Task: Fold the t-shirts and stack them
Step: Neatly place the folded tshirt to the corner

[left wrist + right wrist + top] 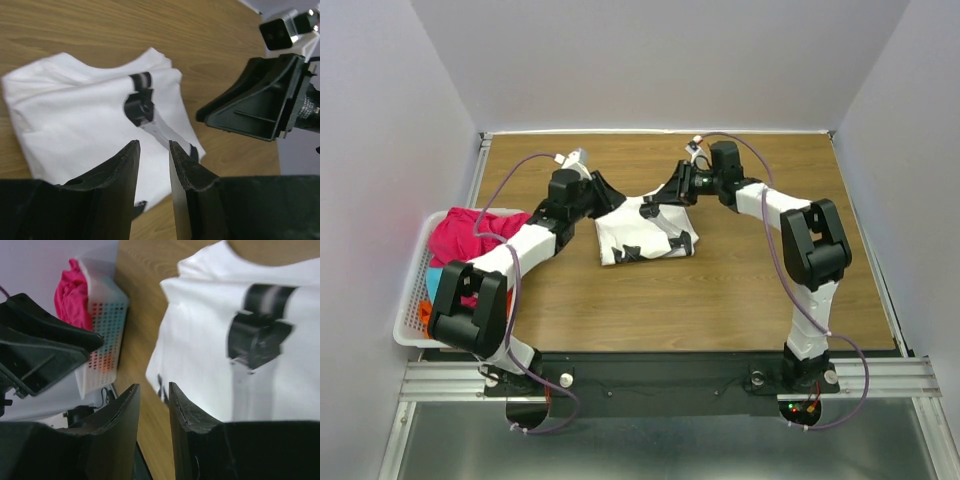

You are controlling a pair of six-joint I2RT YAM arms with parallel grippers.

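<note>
A white t-shirt (645, 238) lies folded into a rough rectangle in the middle of the table (750, 300), a little toward the far side. Its cloth is soft and smooth with shallow creases, printed with small blocky black marks. In the left wrist view (75, 120) its edges are rounded and slightly uneven.

The left gripper (610, 197) hovers at the shirt's far left corner. Its two black, ridged plastic fingers (122, 175) stand slightly apart with nothing between them. The right gripper (667, 195) hovers near the middle of the far edge, facing the left one. Its fingers (187, 415) are also parted by a narrow gap and hold nothing.

At the table's left edge sits a white plastic lattice basket (412, 300), rectangular, with small square holes (107, 335). A crumpled magenta-pink t-shirt (465, 235) is heaped in it and bulges over the rim. Slivers of cyan cloth (436, 274) and orange cloth (423, 316) show below it.

The tabletop is flat, brown wood grain, enclosed by plain pale walls (660, 60).
</note>
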